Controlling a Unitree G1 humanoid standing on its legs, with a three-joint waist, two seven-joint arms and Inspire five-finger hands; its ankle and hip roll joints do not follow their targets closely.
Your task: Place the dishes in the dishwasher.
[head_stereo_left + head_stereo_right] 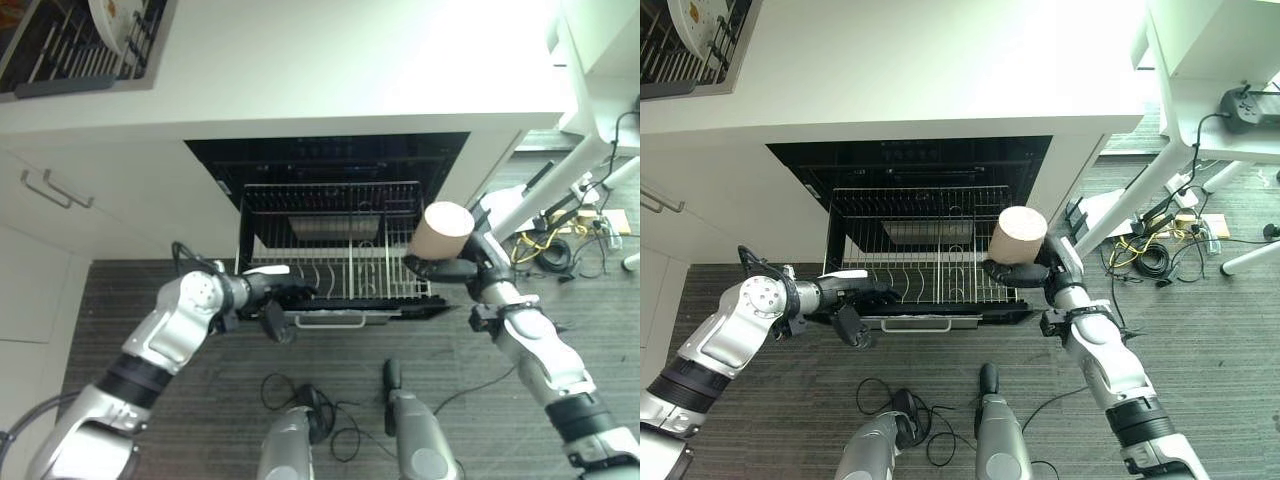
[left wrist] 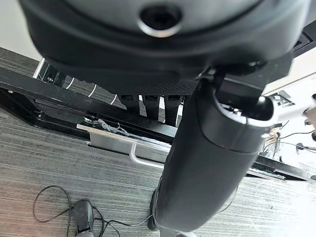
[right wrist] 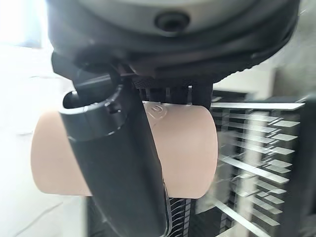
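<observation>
A dishwasher [image 1: 330,155] stands open under the white counter, its wire rack [image 1: 350,298] pulled out over the floor. A beige cup [image 1: 445,230] is roughly vertical in my right hand [image 1: 452,268], which is shut on it above the rack's right edge. The right wrist view shows the thumb [image 3: 118,163] across the cup [image 3: 187,148]. My left hand [image 1: 272,290] is at the rack's front left corner, its fingers lying fairly straight over the front rim and its thumb [image 2: 212,163] hanging below. A metal handle [image 2: 143,158] sits on the rack's front.
On the counter [image 1: 350,60] at the far left a dish drainer [image 1: 60,50] holds a white plate [image 1: 112,20]. White cabinet drawers [image 1: 55,188] stand to the left. A white table leg [image 1: 560,180] and loose cables [image 1: 555,245] are at the right.
</observation>
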